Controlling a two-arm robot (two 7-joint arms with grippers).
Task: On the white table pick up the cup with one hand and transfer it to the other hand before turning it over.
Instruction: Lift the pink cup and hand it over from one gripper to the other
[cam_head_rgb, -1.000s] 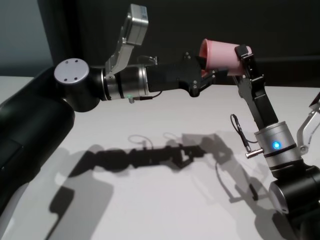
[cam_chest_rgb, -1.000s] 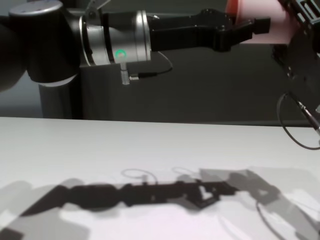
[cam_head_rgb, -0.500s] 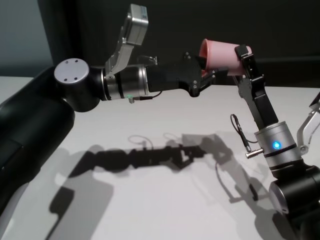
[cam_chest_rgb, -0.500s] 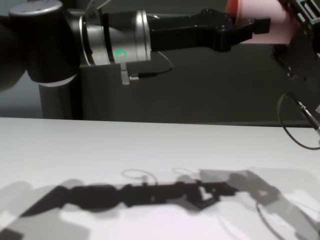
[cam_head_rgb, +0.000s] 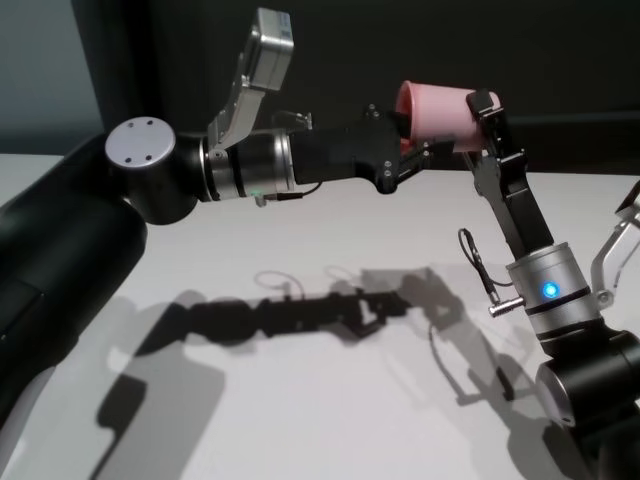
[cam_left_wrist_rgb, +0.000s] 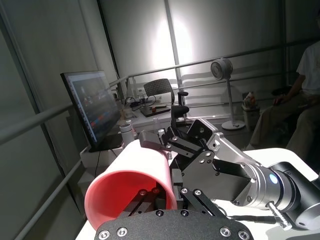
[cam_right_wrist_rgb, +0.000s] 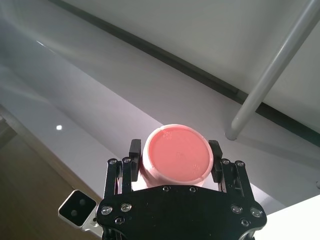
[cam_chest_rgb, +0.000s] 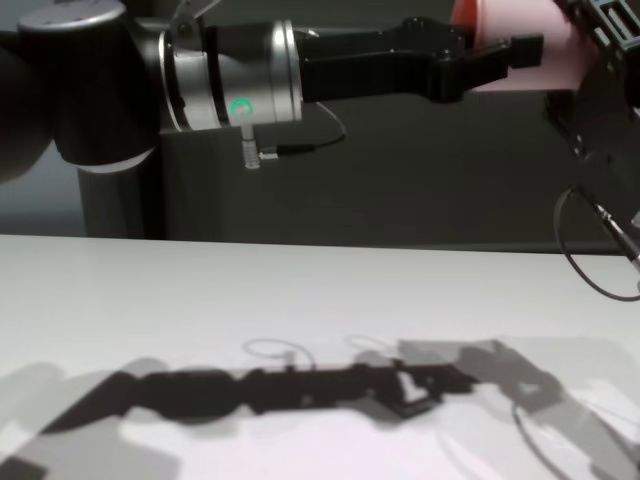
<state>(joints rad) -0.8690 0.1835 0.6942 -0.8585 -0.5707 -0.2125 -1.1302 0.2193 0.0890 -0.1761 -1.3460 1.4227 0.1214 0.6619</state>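
Observation:
The pink cup (cam_head_rgb: 438, 112) is held in the air, lying on its side high above the white table (cam_head_rgb: 300, 400). My left gripper (cam_head_rgb: 405, 142), on the silver wrist with a green light, is opening to let go of the cup's rim, with one finger inside in the left wrist view (cam_left_wrist_rgb: 145, 192). My right gripper (cam_head_rgb: 482, 115) reaches up from the right and is shut on the cup's base end. In the right wrist view its fingers (cam_right_wrist_rgb: 134, 150) clamp both sides of the flat base (cam_right_wrist_rgb: 176, 156). The chest view shows the cup (cam_chest_rgb: 535, 55) at the top right.
Both arms cast shadows on the tabletop (cam_chest_rgb: 200, 300). A thin cable loop (cam_head_rgb: 478, 268) hangs from the right wrist. The left forearm (cam_head_rgb: 60, 250) fills the left side of the head view.
Almost none. Both arms and the cup hold the same pose, shifted only a hair to the left.

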